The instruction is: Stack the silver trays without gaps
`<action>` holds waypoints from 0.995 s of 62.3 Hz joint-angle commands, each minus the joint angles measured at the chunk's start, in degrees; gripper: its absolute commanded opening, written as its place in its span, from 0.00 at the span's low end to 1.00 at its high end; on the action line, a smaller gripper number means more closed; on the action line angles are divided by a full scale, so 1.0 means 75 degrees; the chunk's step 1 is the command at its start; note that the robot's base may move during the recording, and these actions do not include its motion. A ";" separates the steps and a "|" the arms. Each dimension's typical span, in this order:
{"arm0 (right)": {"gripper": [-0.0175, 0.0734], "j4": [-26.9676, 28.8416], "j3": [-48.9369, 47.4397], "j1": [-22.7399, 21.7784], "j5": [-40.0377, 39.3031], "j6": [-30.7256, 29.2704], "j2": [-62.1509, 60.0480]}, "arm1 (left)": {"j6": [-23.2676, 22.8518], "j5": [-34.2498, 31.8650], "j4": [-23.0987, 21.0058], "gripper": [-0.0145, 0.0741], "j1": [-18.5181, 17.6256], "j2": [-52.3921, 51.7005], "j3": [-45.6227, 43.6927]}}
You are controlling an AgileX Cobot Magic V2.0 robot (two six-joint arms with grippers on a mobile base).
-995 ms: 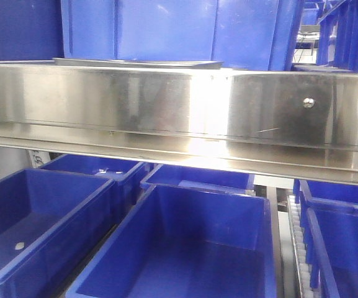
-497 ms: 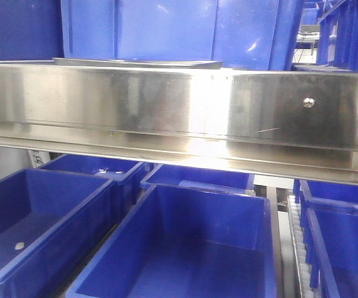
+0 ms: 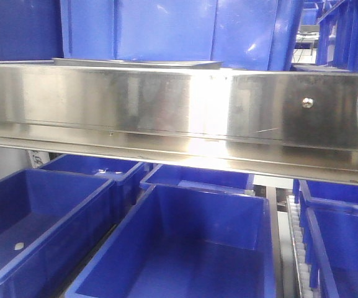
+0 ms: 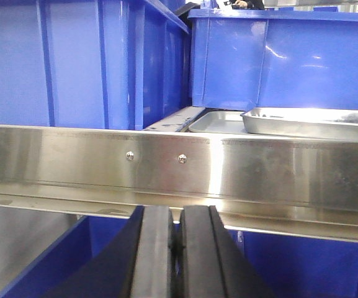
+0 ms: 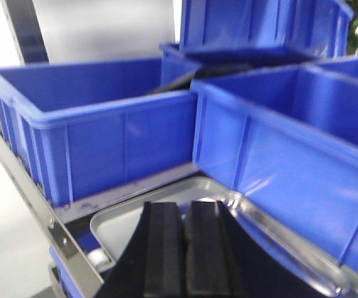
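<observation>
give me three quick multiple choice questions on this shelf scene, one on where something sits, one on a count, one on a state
1. In the left wrist view, where do the silver trays sit?
A. on the shelf behind the steel rail
B. inside a blue bin
C. on the floor

2. How many screws show on the rail in the left wrist view?
A. none
B. two
C. five

3. How do the jaws of the left gripper stand?
A. wide open
B. clamped on a tray
C. shut, holding nothing

Answers:
1 A, the trays lie above and behind the rail, beside the blue bins.
2 B, two small screw heads sit side by side near the rail's middle.
3 C, the two black pads meet with nothing between them; the right gripper looks the same.
</observation>
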 commanded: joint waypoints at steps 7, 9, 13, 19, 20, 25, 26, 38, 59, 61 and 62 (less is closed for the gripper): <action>0.11 0.0006 0.0774 0.0026 -0.0560 -0.0041 -0.0969 | 0.0023 -0.0087 -0.0025 0.17 0.0032 -0.0043 -0.0012; 0.11 0.0028 0.1033 0.0026 -0.0828 -0.0041 -0.1224 | 0.0023 -0.0087 -0.0025 0.17 0.0032 -0.0043 -0.0012; 0.11 0.0043 0.1694 0.0026 -0.1630 -0.0041 -0.1872 | 0.0023 -0.0087 -0.0025 0.17 0.0032 -0.0043 -0.0012; 0.11 -0.0173 0.2661 -0.0145 -0.2672 -0.0057 -0.2944 | 0.0023 -0.0087 -0.0025 0.17 0.0032 -0.0043 -0.0012; 0.11 -0.0224 0.2794 -0.0198 -0.2764 -0.0057 -0.3094 | 0.0023 -0.0087 -0.0025 0.17 0.0032 -0.0043 -0.0012; 0.11 -0.0318 0.3680 -0.0707 -0.2965 -0.0057 -0.4085 | 0.0023 -0.0087 -0.0025 0.17 0.0032 -0.0043 -0.0012; 0.11 -0.0318 0.3885 -0.0860 -0.2965 -0.0057 -0.4311 | 0.0023 -0.0087 -0.0025 0.17 0.0032 -0.0043 -0.0012; 0.11 -0.0318 0.5776 -0.2693 -0.2852 -0.0057 -0.6195 | 0.0023 -0.0087 -0.0025 0.17 0.0032 -0.0043 -0.0012; 0.11 -0.0187 0.8350 -0.5082 -0.2748 -0.0015 -0.8667 | 0.0023 -0.0087 -0.0025 0.17 0.0032 -0.0043 -0.0012; 0.11 -0.0133 0.8540 -0.5206 -0.2748 -0.0015 -0.8825 | 0.0023 -0.0087 -0.0025 0.17 0.0032 -0.0043 -0.0012; 0.11 -0.0106 0.8610 -0.5246 -0.2748 -0.0015 -0.8885 | 0.0023 -0.0087 -0.0025 0.17 0.0032 -0.0043 -0.0012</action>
